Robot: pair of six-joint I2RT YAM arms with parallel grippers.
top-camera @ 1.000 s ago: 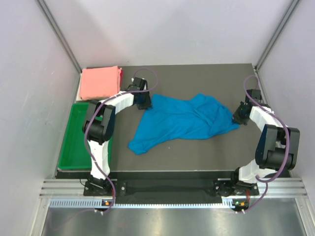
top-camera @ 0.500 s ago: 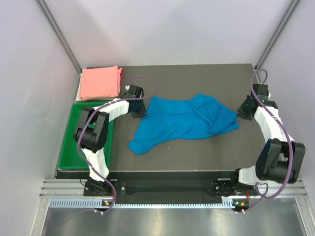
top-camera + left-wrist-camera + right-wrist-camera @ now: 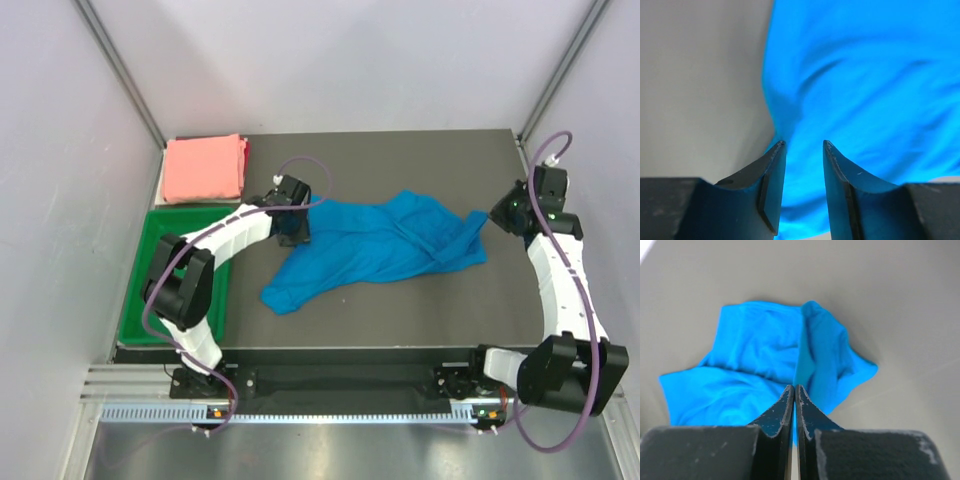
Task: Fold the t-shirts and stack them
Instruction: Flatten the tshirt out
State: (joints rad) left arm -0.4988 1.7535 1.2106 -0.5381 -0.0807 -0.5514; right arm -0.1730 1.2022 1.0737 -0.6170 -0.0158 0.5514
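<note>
The blue shirt (image 3: 375, 250) lies crumpled mid-table (image 3: 400, 160). The pink shirt (image 3: 205, 168) sits folded at the far left corner. The right gripper (image 3: 795, 387) is clamped on the blue shirt's right corner. The left gripper (image 3: 804, 145) stands parted over its left edge.

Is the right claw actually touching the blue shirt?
Touching. The right wrist view shows the right gripper pinched shut on a thin fold of the blue shirt.
</note>
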